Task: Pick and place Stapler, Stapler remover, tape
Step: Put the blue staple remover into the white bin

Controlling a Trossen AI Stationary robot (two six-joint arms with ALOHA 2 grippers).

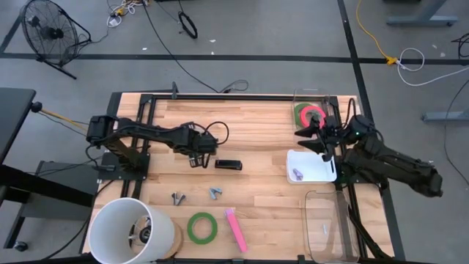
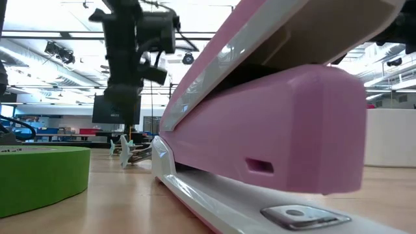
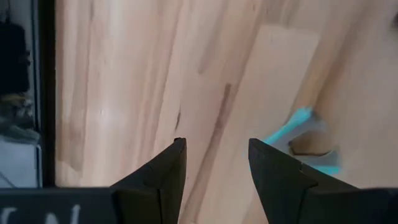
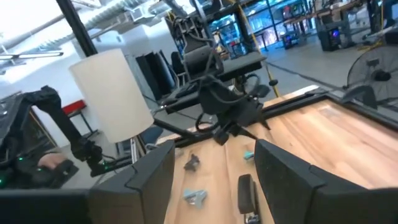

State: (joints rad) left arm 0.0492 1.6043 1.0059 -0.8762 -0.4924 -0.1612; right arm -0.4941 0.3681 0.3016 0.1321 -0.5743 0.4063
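A light wooden table (image 1: 256, 198) stands on grey floor beside a fan (image 1: 51, 33). Two tape rolls (image 1: 309, 115) lie in the far clear bin; a green tape roll (image 1: 201, 227) and pink stapler (image 1: 235, 229) lie near the front edge. The left gripper (image 3: 214, 165) and the right gripper (image 4: 214, 171) both hang with jaws spread, empty.
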